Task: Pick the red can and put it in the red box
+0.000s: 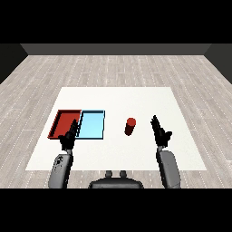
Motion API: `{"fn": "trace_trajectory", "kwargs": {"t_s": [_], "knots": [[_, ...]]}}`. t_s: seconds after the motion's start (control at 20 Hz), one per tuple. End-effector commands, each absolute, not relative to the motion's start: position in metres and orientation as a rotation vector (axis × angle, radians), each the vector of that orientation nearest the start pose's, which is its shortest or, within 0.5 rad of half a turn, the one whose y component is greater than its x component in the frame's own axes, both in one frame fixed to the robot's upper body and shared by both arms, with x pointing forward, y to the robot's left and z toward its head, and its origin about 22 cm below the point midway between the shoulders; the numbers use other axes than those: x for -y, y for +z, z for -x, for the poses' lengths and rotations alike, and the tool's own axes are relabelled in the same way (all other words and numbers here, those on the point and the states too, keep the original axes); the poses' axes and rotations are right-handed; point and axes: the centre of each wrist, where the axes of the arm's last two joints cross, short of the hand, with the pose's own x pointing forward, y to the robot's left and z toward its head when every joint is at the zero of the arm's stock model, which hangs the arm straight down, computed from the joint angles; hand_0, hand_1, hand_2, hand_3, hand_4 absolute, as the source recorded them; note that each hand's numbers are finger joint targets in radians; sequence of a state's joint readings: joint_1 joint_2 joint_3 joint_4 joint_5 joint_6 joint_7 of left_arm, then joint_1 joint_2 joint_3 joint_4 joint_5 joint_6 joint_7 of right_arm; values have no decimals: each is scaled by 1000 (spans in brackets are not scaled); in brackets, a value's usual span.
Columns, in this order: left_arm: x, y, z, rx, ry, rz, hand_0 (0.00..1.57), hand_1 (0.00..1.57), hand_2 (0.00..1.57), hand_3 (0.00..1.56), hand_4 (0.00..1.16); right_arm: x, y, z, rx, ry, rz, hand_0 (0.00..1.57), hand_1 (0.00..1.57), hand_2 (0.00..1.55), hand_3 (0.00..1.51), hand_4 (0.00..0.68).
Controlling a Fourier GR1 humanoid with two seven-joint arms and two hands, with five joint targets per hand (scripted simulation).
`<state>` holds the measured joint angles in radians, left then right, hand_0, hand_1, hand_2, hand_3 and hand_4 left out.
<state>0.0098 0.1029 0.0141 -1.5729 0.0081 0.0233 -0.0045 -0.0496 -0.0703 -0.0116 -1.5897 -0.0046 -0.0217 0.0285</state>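
The red can [130, 126] is seen upright on the white table [136, 97], at three o'clock of the light blue tray [92, 124], apart from it. The red tray [64, 123] adjoins at nine o'clock. The right hand [160, 132], fingers straight and apart, is held at three o'clock of the can, untouching. The left hand [68, 138], fingers relaxed, overlaps the trays' near edge.

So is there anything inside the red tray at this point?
Nothing visible inside the red tray; its near right corner is hidden by the left hand. The red can stands on the table, right of the blue tray.
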Motion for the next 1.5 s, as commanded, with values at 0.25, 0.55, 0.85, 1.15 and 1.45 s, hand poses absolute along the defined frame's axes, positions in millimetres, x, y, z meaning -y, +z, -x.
{"fn": "trace_trajectory", "kwargs": {"t_s": [0.25,0.55,0.85,1.15,1.45], "knots": [[-243,14,-234,1582,-91,-37,0,0,0,0,0,321,11,-227,1609,71,88,0,0,0,0,0],[-238,23,-240,2042,-1,38,0,0,0,0,0,337,19,-219,1932,46,-76,0,0,0,0,0],[-244,1,-227,2046,15,64,0,0,0,0,0,345,18,-226,1930,48,-62,0,0,0,0,0],[-235,7,-236,2064,-11,47,0,0,0,0,0,328,-4,-235,1909,38,-71,0,0,0,0,0],[-253,-6,-230,2060,13,55,0,0,0,0,0,324,-5,-248,1888,15,-121,0,0,0,0,0]]}}
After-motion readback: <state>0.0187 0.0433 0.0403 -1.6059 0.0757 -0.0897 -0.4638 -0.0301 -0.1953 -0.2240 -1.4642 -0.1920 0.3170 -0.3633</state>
